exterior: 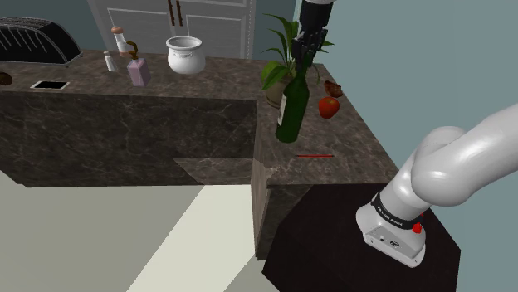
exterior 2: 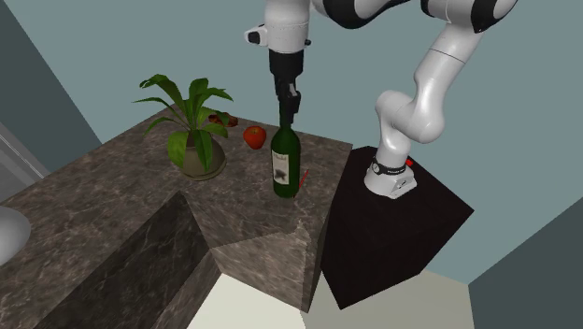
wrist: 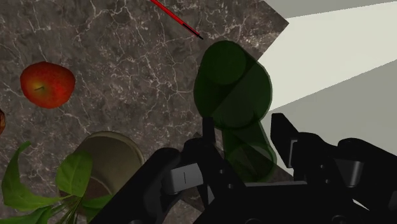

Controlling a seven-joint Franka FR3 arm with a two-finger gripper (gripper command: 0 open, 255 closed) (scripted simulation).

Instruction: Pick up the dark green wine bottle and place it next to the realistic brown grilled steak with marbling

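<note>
A dark green wine bottle (exterior: 291, 114) (exterior 2: 285, 166) stands upright on the dark marble counter (exterior: 349, 137), near its front corner. My black gripper (exterior: 306, 46) (exterior 2: 289, 106) (wrist: 243, 125) comes straight down onto the bottle's top, and its fingers (wrist: 207, 130) clasp the neck from both sides. From the wrist, the bottle (wrist: 232, 86) is seen from above, its base resting on the stone. The brown steak (exterior: 334, 87) lies further back on the counter, beyond a red fruit (exterior: 329, 106) (exterior 2: 254, 136) (wrist: 47, 84).
A potted green plant (exterior: 282, 62) (exterior 2: 193, 135) (wrist: 95, 172) stands close behind the bottle. A thin red pencil (exterior: 315, 155) (exterior 2: 304, 178) (wrist: 178, 20) lies in front of the bottle. The counter edge drops to a pale floor (wrist: 343, 57) beside it. A white pot (exterior: 185, 55) and small bottles stand on the far counter.
</note>
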